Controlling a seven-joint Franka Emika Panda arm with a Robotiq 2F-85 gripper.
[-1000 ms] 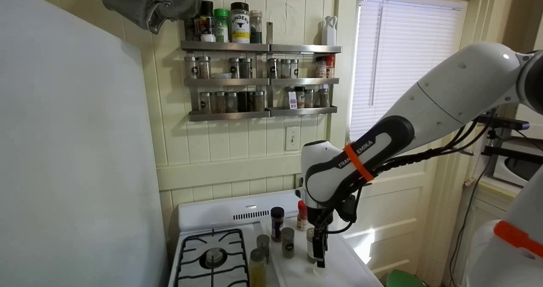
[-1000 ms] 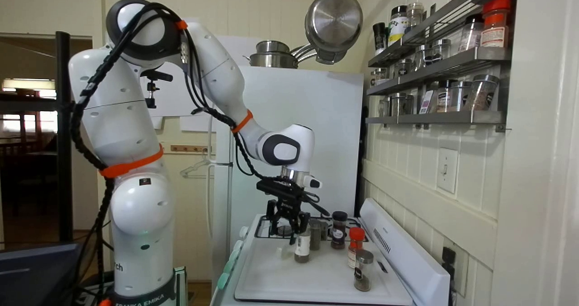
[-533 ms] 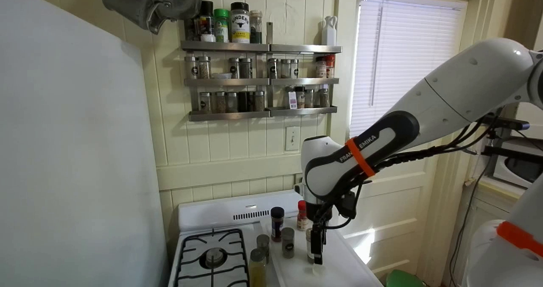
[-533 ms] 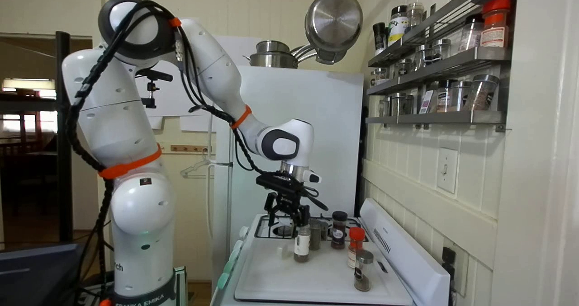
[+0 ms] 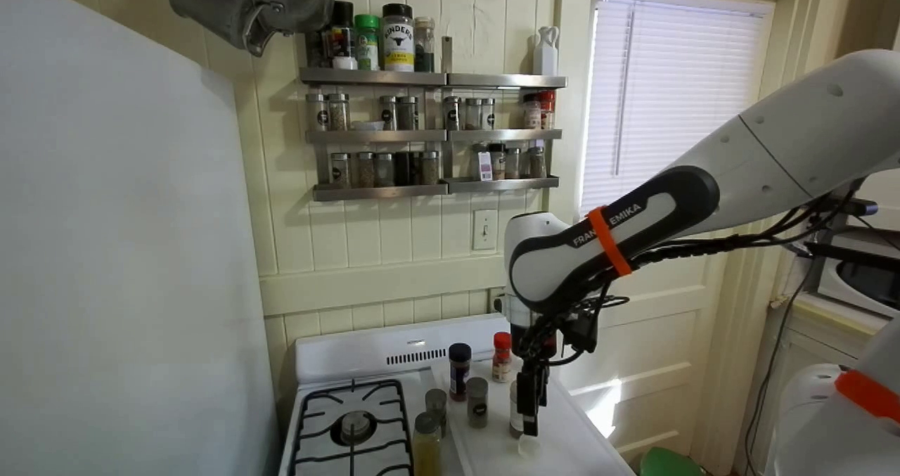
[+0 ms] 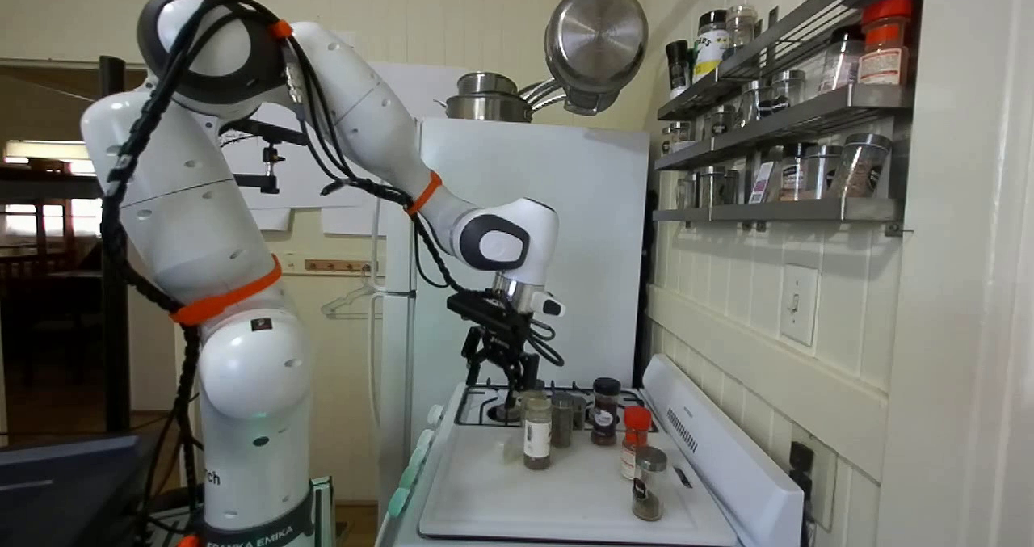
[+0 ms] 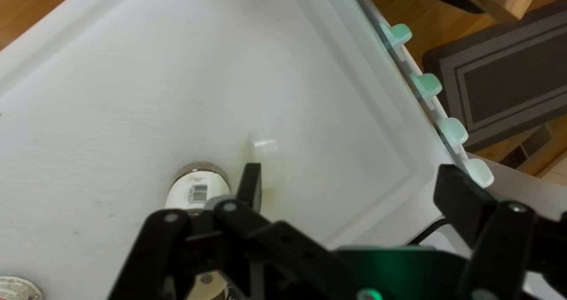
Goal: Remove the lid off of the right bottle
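My gripper (image 7: 350, 178) is open and empty; it also shows in both exterior views (image 5: 530, 416) (image 6: 491, 393). It hangs above the white stove cover, beside a small see-through bottle with a white label (image 6: 537, 438). That bottle stands upright; no dark cap can be made out on its pale top. In the wrist view a finger partly hides it (image 7: 199, 189). A pale see-through round piece (image 7: 266, 158) rests on the cover near it. Another small see-through bottle (image 6: 649, 486) wears a dark lid (image 6: 650, 458). I cannot tell which is the right bottle.
The red-capped bottle (image 6: 636, 438) and the taller dark-capped bottle (image 6: 605, 411) stand near the stove's back. A grey-lidded bottle (image 5: 477, 402) is close to the labelled one. The burner grate (image 5: 354, 427) lies beside the cover (image 6: 525, 507). Wall shelves (image 5: 380, 136) hold several jars.
The arm has drawn back and up, and the open gripper has shifted away from the labelled bottle, whose top now shows. The bottles stay where they were.
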